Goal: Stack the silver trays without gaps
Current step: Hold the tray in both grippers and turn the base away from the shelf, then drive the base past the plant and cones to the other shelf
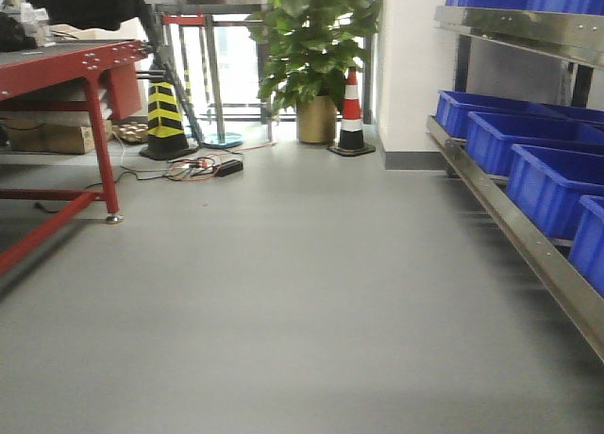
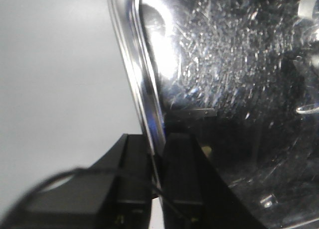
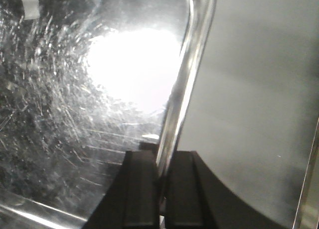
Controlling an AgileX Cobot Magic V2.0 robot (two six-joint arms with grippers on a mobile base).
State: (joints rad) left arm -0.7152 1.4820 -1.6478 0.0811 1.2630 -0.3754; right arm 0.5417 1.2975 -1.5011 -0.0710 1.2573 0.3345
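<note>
This is a workshop: red metal-framed tabletop (image 1: 66, 58), deep blue plastic bins (image 1: 543, 184) on steel shelving (image 1: 514, 231), striped traffic cones (image 1: 351, 113), loose floor cables (image 1: 193, 168).

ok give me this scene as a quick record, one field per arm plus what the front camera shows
left gripper: jaws shut on the rim of the left-view tray
right gripper: jaws shut on the rim of the right-view tray
same tray: cannot tell
front view, right: blue bins on a steel shelf
front view, left: red table
front view, back: potted plant, two cones
trays in front view: none
</note>
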